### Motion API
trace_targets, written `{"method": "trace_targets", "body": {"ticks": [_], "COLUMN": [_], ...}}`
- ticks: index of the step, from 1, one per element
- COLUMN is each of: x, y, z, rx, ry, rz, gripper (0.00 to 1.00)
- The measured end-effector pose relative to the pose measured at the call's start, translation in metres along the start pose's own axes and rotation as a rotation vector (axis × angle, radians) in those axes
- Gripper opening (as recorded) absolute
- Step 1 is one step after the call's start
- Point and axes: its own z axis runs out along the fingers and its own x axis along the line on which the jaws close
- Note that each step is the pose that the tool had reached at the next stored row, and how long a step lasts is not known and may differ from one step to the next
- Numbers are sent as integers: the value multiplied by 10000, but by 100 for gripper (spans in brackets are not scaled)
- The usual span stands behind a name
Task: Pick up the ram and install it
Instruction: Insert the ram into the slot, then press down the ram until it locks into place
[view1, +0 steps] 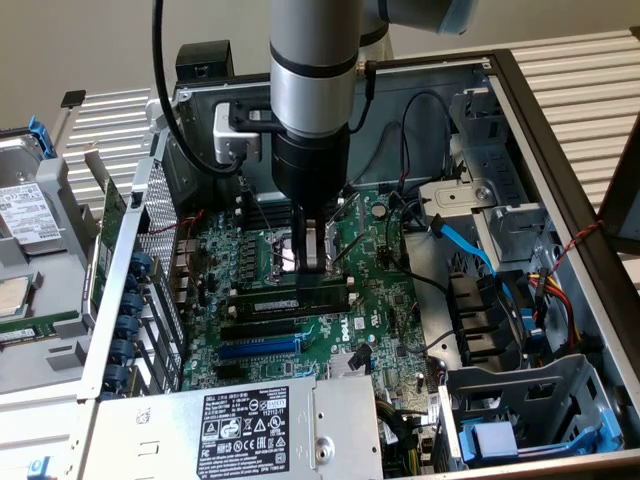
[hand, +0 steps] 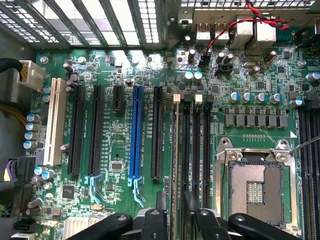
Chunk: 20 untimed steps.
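Exterior view, working from its left to its right.

- The hard drive (view1: 20, 215) is lying outside the case at 9 o'clock of the picture. Its white label is too small to read.
- The power supply label (view1: 245, 420) is sitting at 6 o'clock, black and white with certification marks. The wording is not legible.
- The blue expansion slot (view1: 258, 348) is running along the board at 7 o'clock from the ram.
- The ram (view1: 290, 297) is standing on edge in a black memory slot. Its long axis is running 9 to 3 o'clock across this view.
- The gripper (view1: 313, 262) is hanging straight over the ram's middle, so the ram is lying at 6 o'clock from the fingertips, very near.
- White Dell lettering (view1: 362, 320) is showing on the board at 4 o'clock from the ram.
- A blue cable (view1: 465, 245) is trailing off at 3 o'clock.

Wrist view.

- The ram (hand: 175, 150) is showing edge-on as a thin line.
- The gripper (hand: 175, 202) is straddling it, with one of the fingers (hand: 161, 205) on each flat side.
- The jaws are standing apart with a sliver of gap on both sides, so nothing is being clamped.
- The CPU socket (hand: 255, 190) is lying bare beside the memory slots.
- The board silkscreen is too fine to read.

Judgement: the stick is looking set into its slot. I cannot tell whether the end latches are closing on it.
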Motion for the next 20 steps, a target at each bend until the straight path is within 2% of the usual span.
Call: {"method": "trace_targets", "body": {"ticks": [7, 12, 20], "x": [9, 10, 11], "y": [25, 40, 62], "z": [-167, -175, -175], "rx": [-1, 1, 2], "ry": [-37, -121, -125], "rz": [-3, -16, -16], "gripper": [28, 28, 28]}}
